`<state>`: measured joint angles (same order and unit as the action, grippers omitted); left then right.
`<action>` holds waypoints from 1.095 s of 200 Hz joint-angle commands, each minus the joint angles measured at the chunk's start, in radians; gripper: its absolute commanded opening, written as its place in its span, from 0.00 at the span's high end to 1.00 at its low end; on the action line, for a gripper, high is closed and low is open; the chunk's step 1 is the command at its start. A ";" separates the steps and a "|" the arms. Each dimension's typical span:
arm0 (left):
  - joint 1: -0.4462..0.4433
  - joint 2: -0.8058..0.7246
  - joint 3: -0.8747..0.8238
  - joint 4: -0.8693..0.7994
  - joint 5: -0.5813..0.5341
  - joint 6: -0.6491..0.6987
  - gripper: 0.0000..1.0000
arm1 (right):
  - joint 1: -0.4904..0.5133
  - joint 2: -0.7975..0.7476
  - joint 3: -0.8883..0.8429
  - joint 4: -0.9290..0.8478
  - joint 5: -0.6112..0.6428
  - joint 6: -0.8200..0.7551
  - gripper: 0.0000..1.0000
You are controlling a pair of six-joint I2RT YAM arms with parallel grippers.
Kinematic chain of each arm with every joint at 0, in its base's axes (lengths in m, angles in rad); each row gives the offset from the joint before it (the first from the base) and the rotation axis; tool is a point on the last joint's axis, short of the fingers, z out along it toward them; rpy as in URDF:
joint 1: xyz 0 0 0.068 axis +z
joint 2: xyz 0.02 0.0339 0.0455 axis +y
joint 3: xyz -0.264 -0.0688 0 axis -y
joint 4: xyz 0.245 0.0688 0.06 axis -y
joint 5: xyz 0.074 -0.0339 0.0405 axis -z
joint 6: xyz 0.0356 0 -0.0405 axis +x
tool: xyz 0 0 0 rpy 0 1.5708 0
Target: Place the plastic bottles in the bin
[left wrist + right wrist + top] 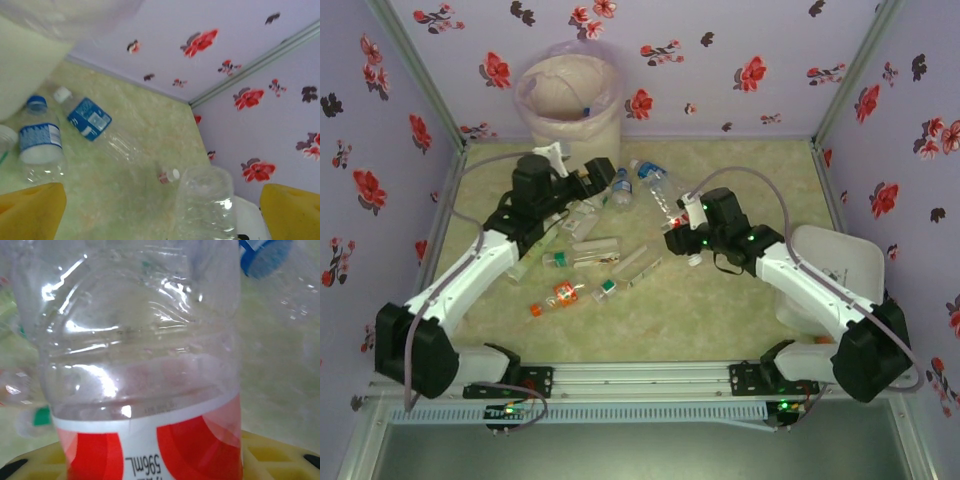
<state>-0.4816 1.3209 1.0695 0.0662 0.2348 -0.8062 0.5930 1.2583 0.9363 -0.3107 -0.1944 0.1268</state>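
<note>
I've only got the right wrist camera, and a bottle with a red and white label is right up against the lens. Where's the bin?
Observer: The bin stands in the far left corner.
Operator: Is the left hand busy?
Observer: No, the left hand is open and empty.
Operator: Anything between my red-label bottle and the bin?
Observer: Yes, one blue-label bottle and a second blue-label bottle lie along that way.
</note>
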 commanded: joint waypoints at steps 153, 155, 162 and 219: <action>-0.080 0.126 0.066 0.018 -0.045 -0.083 0.30 | 0.102 0.166 -0.111 0.548 -0.157 0.165 0.57; -0.080 0.127 0.065 0.019 -0.045 -0.083 0.32 | 0.102 0.170 -0.108 0.546 -0.157 0.164 0.57; -0.080 0.127 0.063 0.019 -0.045 -0.086 0.34 | 0.102 0.186 -0.099 0.542 -0.157 0.160 0.56; -0.070 0.118 0.091 -0.045 -0.038 -0.045 0.43 | 0.103 0.252 -0.074 0.617 -0.176 0.190 0.56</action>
<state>-0.5514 1.4437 1.1183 0.0460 0.1753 -0.8764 0.6884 1.4799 0.8238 0.2436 -0.3504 0.2825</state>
